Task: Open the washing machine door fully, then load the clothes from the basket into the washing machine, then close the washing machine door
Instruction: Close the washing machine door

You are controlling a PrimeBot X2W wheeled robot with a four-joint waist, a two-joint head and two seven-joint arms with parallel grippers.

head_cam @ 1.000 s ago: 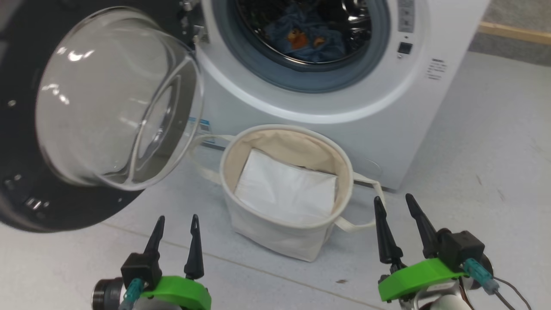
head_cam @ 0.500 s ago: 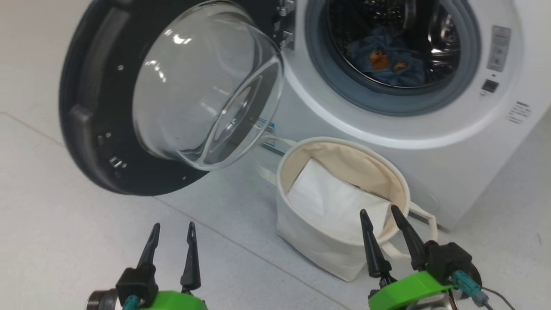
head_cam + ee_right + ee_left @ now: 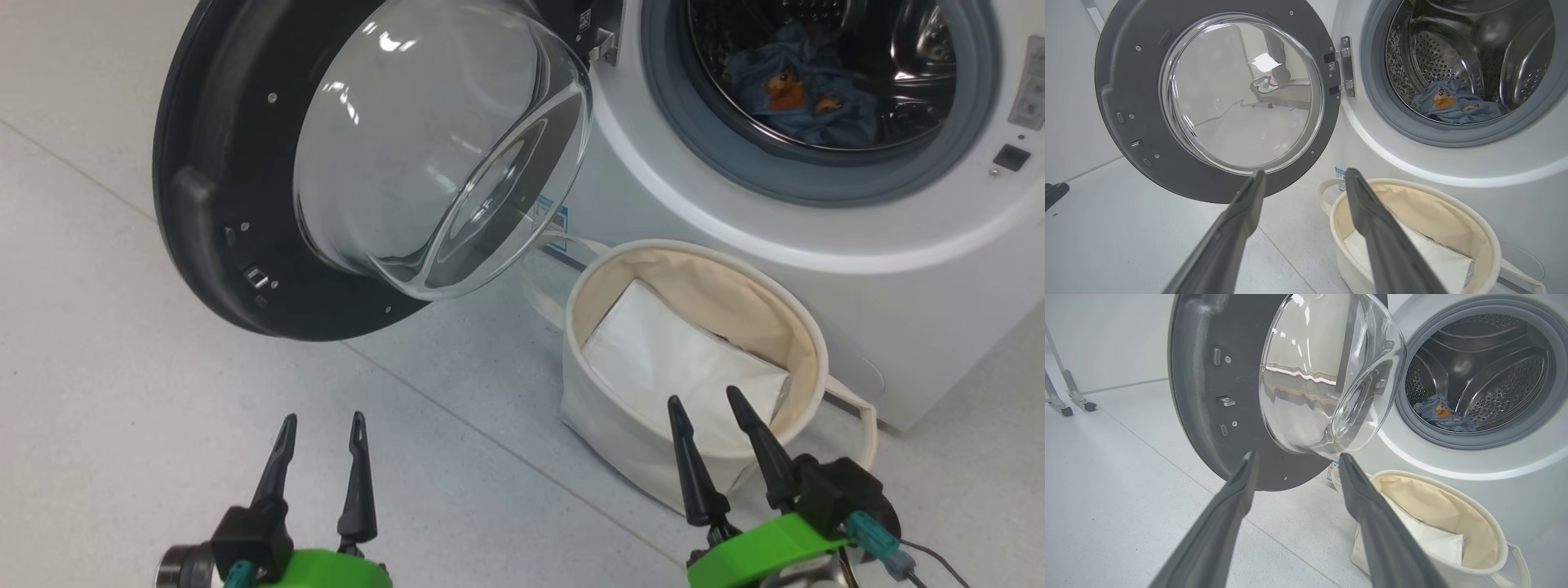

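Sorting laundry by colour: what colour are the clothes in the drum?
Clothes: light blue, orange-brown cartoon prints; right wrist view shows best.

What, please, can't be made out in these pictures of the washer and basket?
- Head view: the white sheet covers the basket floor; anything beneath is hidden.
- Head view: the washing machine top is cut off by the upper edge.
- Right wrist view: the blue sticker print is too small to read.
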